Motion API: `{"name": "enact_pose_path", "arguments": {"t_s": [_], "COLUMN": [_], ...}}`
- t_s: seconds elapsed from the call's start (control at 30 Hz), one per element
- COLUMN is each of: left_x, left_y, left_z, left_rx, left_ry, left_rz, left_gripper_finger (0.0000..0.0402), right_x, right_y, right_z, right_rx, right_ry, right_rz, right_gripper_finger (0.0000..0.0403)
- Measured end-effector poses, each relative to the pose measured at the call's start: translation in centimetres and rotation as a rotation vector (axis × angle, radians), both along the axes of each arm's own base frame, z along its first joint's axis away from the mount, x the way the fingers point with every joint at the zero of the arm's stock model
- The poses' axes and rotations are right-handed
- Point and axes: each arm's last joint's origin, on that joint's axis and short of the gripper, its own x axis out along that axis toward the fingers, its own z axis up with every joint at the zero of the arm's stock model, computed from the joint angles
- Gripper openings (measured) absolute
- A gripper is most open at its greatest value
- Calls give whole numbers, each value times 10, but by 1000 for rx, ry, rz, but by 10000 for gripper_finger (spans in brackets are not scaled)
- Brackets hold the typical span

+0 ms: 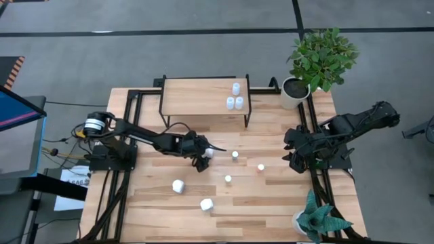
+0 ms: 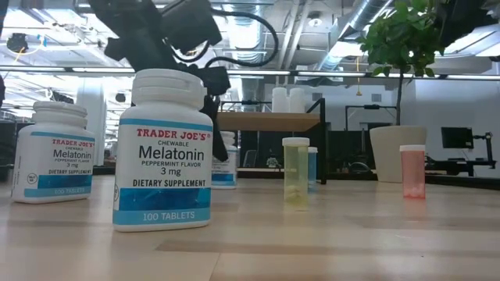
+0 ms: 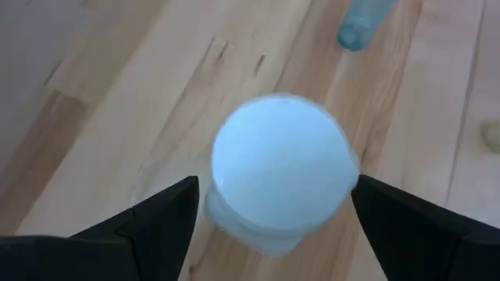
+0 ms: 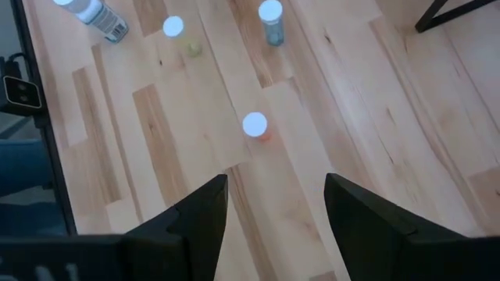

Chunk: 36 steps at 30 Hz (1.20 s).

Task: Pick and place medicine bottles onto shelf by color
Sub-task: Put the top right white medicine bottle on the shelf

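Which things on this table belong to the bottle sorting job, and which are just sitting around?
Part of the job:
- shelf with three white bottles on it
- white bottle between the left gripper and its open jaws
- two white bottles near the front
- small capped vials mid-table

Just lying about:
- leafy potted plant
- spiky plant
- right gripper, waiting, open

Grey floor (image 1: pixel 203 17) with dark seam lines; exposed ceiling ducts (image 2: pixel 367 19), strip lights, monitor (image 2: pixel 455 137) on far desk.
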Motion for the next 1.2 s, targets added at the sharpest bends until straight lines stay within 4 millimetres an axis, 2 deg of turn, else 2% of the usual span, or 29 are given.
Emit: {"name": "enact_pose_path", "arguments": {"t_s": [0.17, 0.37, 0.5, 0.7, 0.77, 0.87, 0.97, 1.1, 1.2], "left_x": [1, 2, 2, 4, 8, 10, 5, -17, -38], "left_y": [0, -1, -2, -4, -5, -6, -4, 8, 21], "left_z": [2, 2, 2, 8, 26, 65, 109, 167, 196], "left_rx": [5, 33, -19, -162, -200, -212, -150, -9, 109], "left_ry": [-10, 5, -9, -59, -98, -145, -140, -116, -70], "left_rz": [10, -84, -76, -32, -35, -54, -67, -6, 30], "left_gripper_finger": [299, 205, 143, 134, 128, 126, 126, 128, 126], "right_x": [0, -1, -1, -2, -2, -3, -3, -3, -3], "right_y": [0, 0, 0, -1, -1, -1, -1, -1, -1], "right_z": [0, 0, -1, -1, -1, -2, -2, -2, -2], "right_rx": [-2, -4, -5, -10, -14, -19, -19, -17, -22], "right_ry": [4, 9, 10, 19, 28, 40, 40, 38, 32], "right_rz": [0, 0, 0, 3, 3, 3, 2, -1, -5], "right_gripper_finger": [233, 233, 233, 233, 233, 233, 233, 233, 232]}}
